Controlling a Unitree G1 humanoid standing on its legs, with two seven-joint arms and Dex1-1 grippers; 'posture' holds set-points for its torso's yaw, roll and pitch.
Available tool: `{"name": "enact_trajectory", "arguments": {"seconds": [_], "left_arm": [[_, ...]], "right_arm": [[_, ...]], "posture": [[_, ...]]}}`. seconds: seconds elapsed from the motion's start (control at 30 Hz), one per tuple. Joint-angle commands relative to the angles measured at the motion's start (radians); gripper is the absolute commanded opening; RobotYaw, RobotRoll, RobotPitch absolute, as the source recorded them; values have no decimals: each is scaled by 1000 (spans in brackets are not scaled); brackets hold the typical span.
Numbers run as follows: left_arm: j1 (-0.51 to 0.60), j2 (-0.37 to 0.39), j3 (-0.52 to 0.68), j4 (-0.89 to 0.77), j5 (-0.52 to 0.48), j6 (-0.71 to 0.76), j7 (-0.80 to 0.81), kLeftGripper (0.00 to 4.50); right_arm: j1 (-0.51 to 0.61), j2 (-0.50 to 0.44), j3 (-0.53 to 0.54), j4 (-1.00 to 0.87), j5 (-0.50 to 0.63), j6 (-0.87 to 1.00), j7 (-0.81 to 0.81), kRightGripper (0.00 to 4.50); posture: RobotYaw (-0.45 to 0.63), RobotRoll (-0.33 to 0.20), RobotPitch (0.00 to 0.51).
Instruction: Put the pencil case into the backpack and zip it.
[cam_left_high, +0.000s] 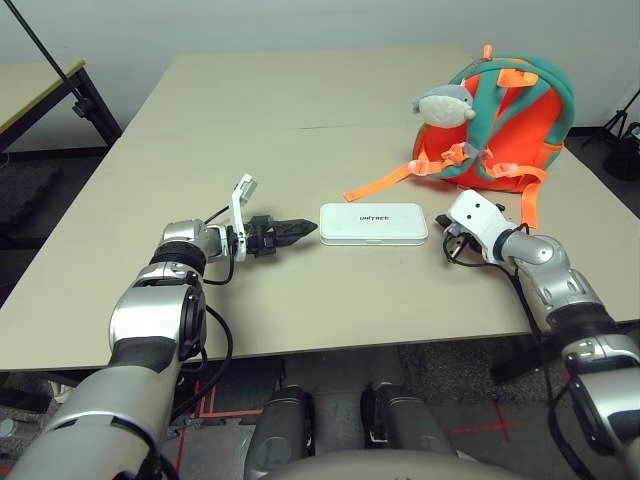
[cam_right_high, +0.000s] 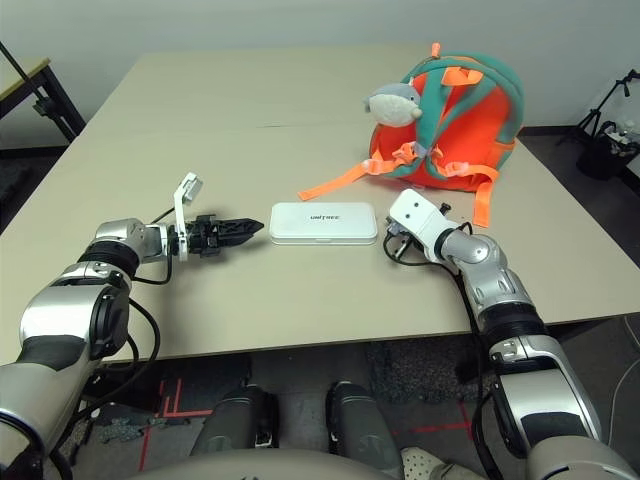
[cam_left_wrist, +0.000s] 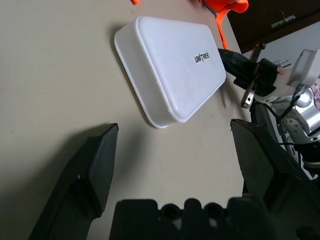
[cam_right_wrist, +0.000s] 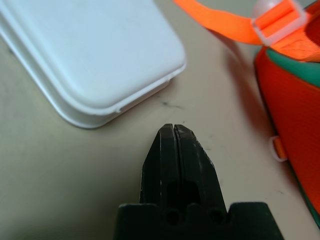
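Black fingers spread wide, the left tool (cam_left_high: 296, 232) lies low over the beige surface (cam_left_high: 250, 130), its tips aimed at the near short end of the pencil case (cam_left_high: 373, 223), just beside it and not yet touching. From its own wrist view the two fingers (cam_left_wrist: 95, 165) stand well apart with the case ahead of them, a stance that appears meant to take the case across its width or steady it from that end. On the opposite side the right tool (cam_right_wrist: 175, 145) is pressed fully closed, its joined tips pointing at the other end of the case with a strip of bare surface between; shut like that, it looks set to brace or nudge the case rather than grasp it. White and flat, the pencil case rests lid up, lettering showing, on the surface between the two arms, held by neither. Beyond it, nearer the right arm, the orange backpack (cam_left_high: 500, 110) sits upright with teal trim, a grey plush shark (cam_left_high: 445, 105) on its front, and an orange webbing strap (cam_left_high: 380, 182) trailing toward the case. Packing and zipping both remain to be done
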Motion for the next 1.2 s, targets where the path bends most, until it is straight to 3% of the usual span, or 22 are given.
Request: {"name": "enact_trajectory", "arguments": {"seconds": [0.03,0.23,0.67,1.2], "left_arm": [[23,-11,9,6,-5,22,16,4500],[33,-12,29,-2,-16,36,26,4500],[23,-7,32,0,-15,36,40,4500],[29,4,42,2,-19,39,58,4500]], "right_arm": [[-19,-14,23,38,-28,-32,-4,31],[-57,-5,43,103,-49,-90,1,31],[-280,40,171,441,-208,-310,-121,31],[-294,103,153,417,-157,-358,-64,31]], "posture": [[37,0,47],[37,0,44],[35,0,42],[39,0,45]]}}
